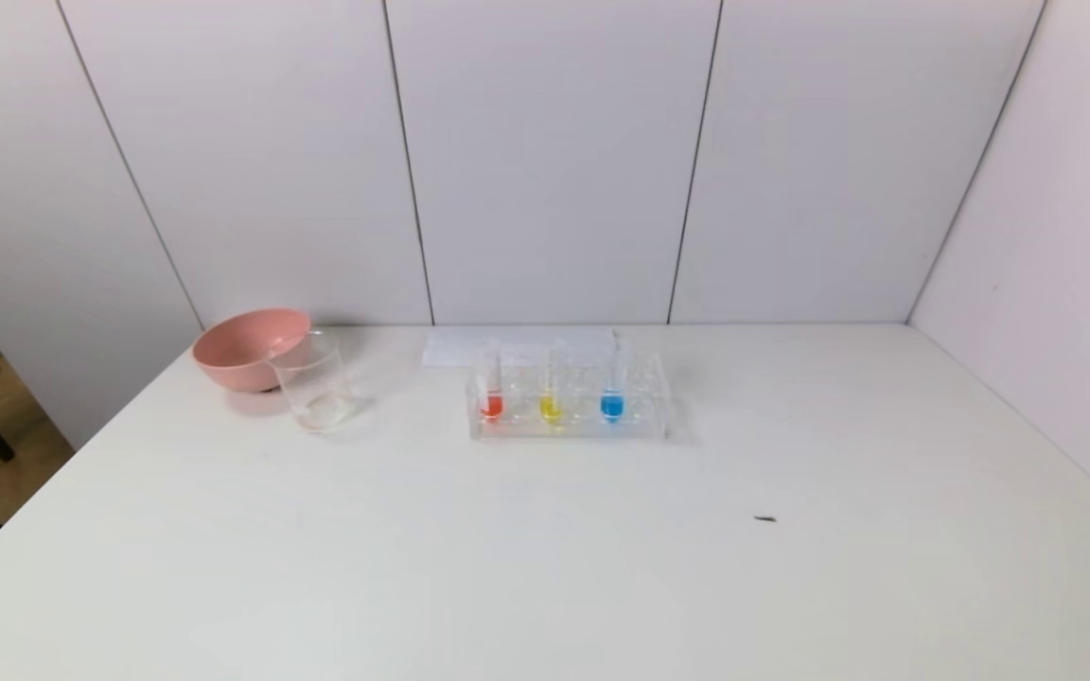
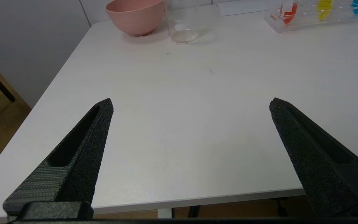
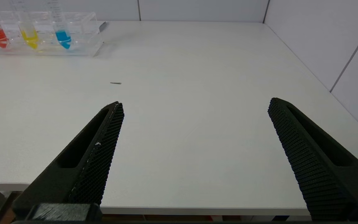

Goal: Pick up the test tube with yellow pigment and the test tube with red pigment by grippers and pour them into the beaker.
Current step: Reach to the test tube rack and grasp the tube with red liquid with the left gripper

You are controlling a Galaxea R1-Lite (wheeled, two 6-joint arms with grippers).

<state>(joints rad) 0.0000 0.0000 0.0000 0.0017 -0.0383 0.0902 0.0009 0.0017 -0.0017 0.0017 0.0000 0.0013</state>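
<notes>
We take the rack (image 1: 569,407) as landmark: clear plastic, standing on the white table (image 1: 545,567) toward the back wall. Three tubes stand upright in its front row. Red tube (image 1: 491,392) sits at the rack's left end, yellow tube (image 1: 551,395) just right of it, blue tube (image 1: 612,388) right of that, toward the rack's right end. All three seated, none touched.

Beaker (image 1: 316,383) is well left of the rack, upright, and we see no coloured liquid in it. Pink bowl (image 1: 250,348) sits just behind and left of the beaker, their outlines overlapping from the head camera; we can't tell if they touch. A white sheet (image 1: 469,345) lies flat behind the rack. A small dark speck (image 1: 765,518) lies on the table in front of the rack, to its right.

Left gripper (image 2: 190,104): fingers spread wide, holding nothing, at the near table edge, well short of the rack and beaker. Right gripper (image 3: 195,104): same, fingers wide apart and holding nothing, at the near edge, well short of the rack and to its right. Neither arm shows in the head view.
</notes>
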